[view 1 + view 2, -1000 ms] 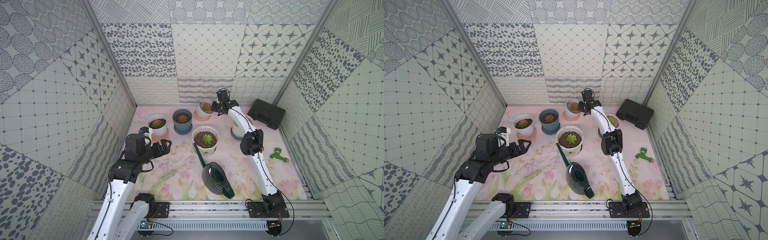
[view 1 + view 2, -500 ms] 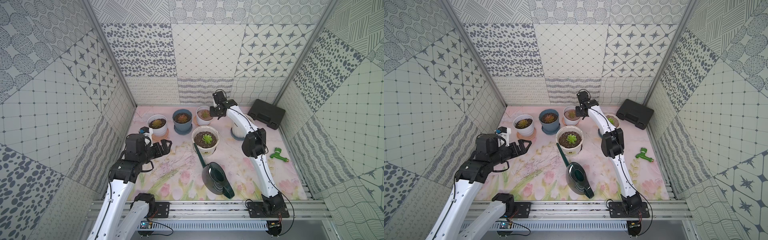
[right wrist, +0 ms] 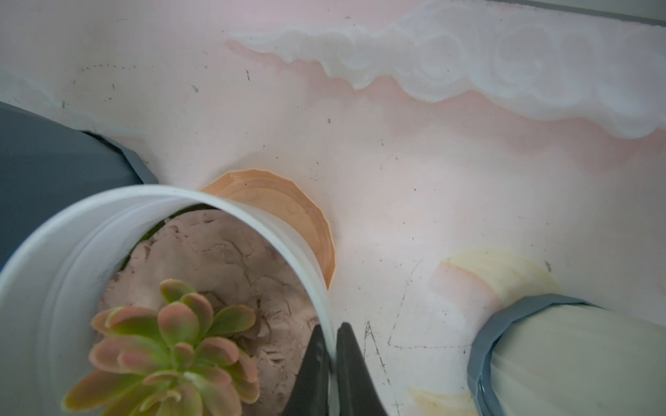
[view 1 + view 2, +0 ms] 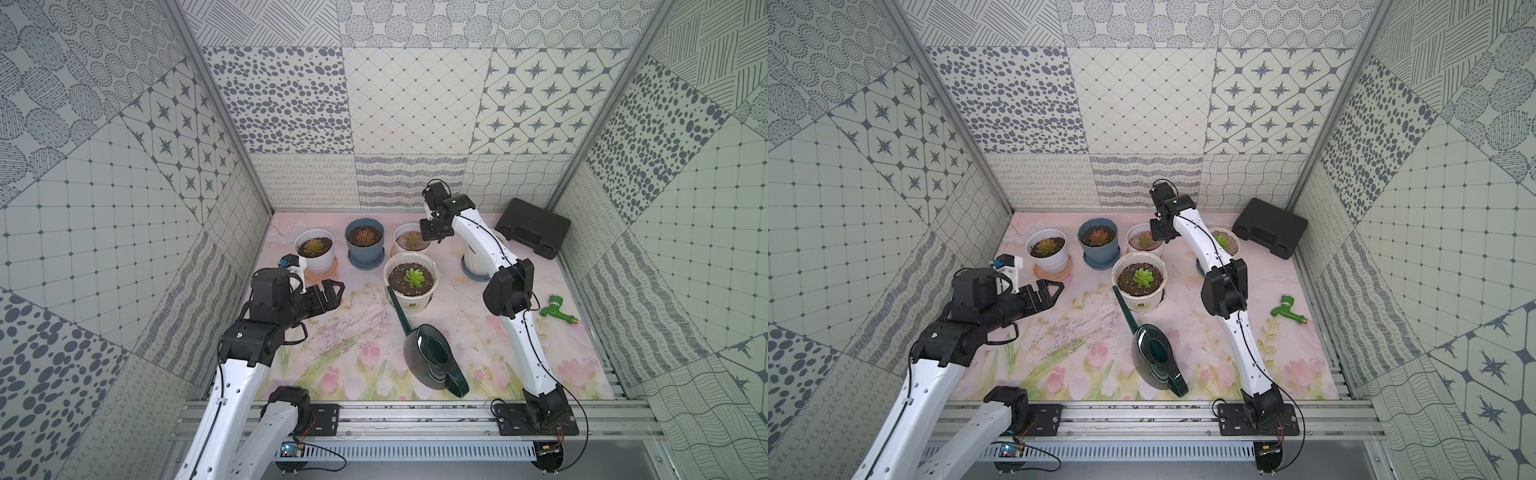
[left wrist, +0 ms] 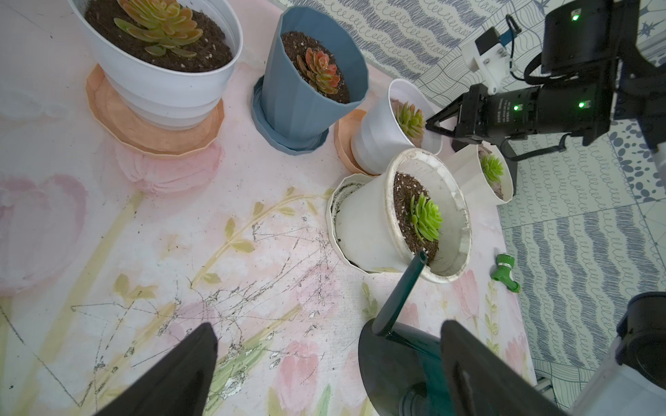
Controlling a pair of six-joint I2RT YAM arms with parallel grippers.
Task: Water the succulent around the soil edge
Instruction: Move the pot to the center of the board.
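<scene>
A dark green watering can (image 4: 432, 361) (image 4: 1154, 357) (image 5: 396, 360) stands on the floral mat, its spout resting on the rim of a cream pot (image 4: 428, 293) that holds a green succulent (image 4: 412, 277) (image 4: 1143, 276) (image 5: 426, 216). My left gripper (image 4: 332, 291) (image 4: 1054, 289) (image 5: 328, 342) hovers open to the left of them, with nothing between its fingers. At the back, my right gripper (image 4: 430, 239) (image 4: 1160, 237) (image 3: 329, 335) (image 5: 432, 124) is shut on the rim of a small white pot (image 4: 405, 247) (image 3: 108, 216) with a pink-green succulent (image 3: 169, 349). That pot leans over its orange saucer (image 3: 288, 216).
A white pot on an orange saucer (image 4: 313, 249) and a blue pot (image 4: 364, 237) stand at the back left. A pot on a grey saucer (image 4: 473, 257) sits behind the right arm. A black case (image 4: 532, 226) and a green hose nozzle (image 4: 557, 309) lie at the right.
My right gripper has drawn the small white pot forward from the back wall toward the cream pot. The left arm and the watering can have not moved.
</scene>
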